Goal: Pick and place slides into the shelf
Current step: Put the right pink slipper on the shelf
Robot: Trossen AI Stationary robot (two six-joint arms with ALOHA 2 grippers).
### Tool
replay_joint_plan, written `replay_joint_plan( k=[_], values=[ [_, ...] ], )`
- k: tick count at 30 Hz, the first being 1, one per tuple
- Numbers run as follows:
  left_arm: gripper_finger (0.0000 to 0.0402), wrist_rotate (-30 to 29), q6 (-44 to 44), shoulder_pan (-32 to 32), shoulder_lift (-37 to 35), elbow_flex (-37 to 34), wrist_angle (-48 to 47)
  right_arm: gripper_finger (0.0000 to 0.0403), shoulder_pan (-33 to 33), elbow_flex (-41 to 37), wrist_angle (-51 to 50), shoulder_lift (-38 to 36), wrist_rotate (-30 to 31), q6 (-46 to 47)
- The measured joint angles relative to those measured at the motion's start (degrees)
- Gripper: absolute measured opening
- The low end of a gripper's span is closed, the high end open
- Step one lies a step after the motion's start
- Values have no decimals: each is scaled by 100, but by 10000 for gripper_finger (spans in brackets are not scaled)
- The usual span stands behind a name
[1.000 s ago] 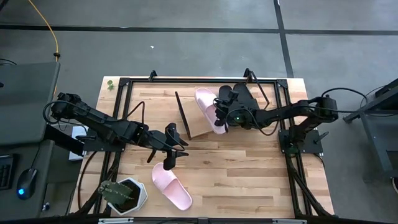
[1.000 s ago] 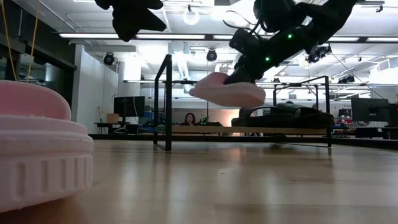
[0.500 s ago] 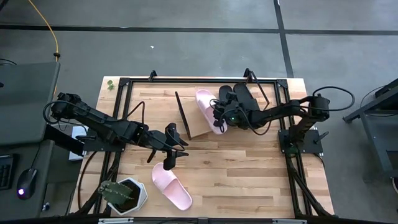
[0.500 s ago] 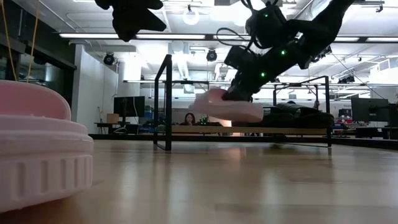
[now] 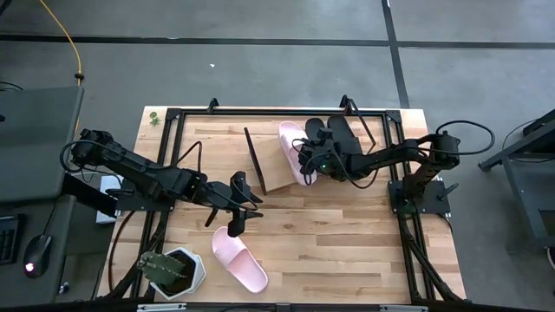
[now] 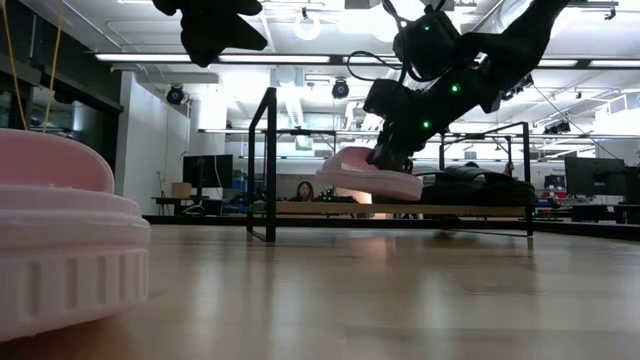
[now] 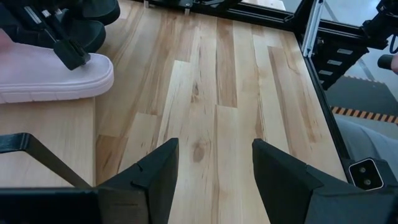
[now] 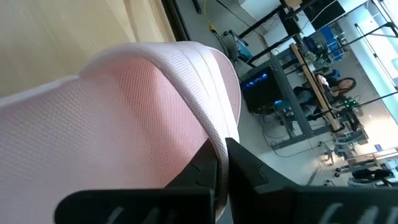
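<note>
Slides count: two pink, two black. Left gripper (image 5: 236, 208) hovers part open and empty above the pink one (image 5: 239, 259) on the table, while right gripper (image 5: 305, 161) is clamped on the other pink slide's (image 5: 292, 149) strap over the shelf (image 5: 270, 173), beside both black slides (image 5: 334, 132)

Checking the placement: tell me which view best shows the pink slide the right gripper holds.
The high view: the pink slide shows whole over the shelf, in the right gripper. The low view shows its side, the left wrist view one end, the right wrist view its strap and footbed.
</note>
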Motion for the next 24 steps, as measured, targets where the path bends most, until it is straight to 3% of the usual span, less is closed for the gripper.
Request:
replay_joint_plan(
  k=[14,24],
  values=[
    [189,0,-1,0,0,0,0,0,0,11,-481,-15,418,-96],
    [189,0,-1,0,0,0,0,0,-6,20,-536,-15,327,-94]
  ],
)
